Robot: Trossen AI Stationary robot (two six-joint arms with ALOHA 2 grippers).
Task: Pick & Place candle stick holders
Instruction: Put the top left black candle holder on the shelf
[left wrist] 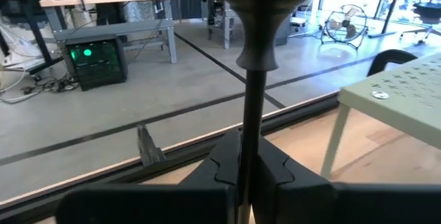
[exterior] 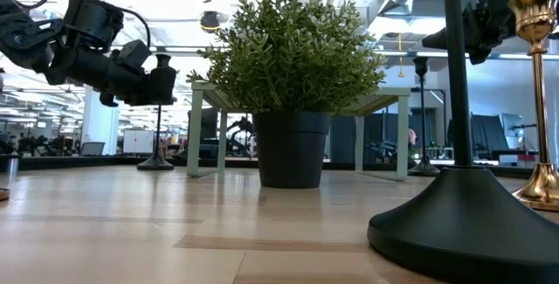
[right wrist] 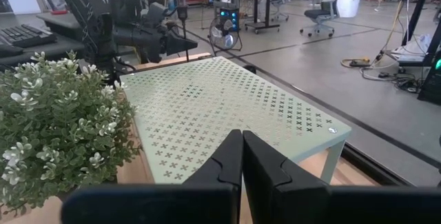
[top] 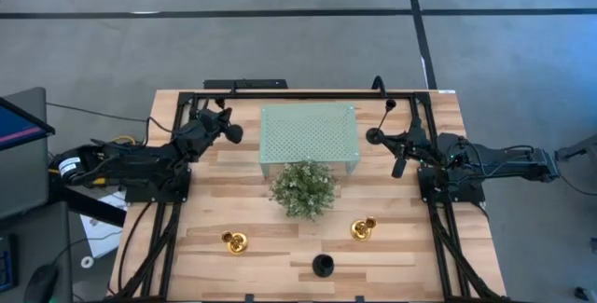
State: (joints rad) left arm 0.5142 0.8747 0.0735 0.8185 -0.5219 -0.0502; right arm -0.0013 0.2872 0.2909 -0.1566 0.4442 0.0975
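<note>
My left gripper is shut on a black candle stick holder at the table's far left, and also shows in the low view and the high view. My right gripper is shut and empty, raised beside the right end of the green perforated stand. A second black holder stands on its base behind the stand's right leg. A third black holder stands on its disc base near the front edge. Two gold holders stand upright in front. My left gripper pinches the holder's thin stem between its two fingers, a little below the cup at the top. The fingers come level, across the stem. The holder stands upright and its round base seems to rest on the table.
A bushy green plant in a dark pot stands at the table's middle, in front of the stand. A black frame rail runs along the far edge. Bare wood lies between the plant and the front holders.
</note>
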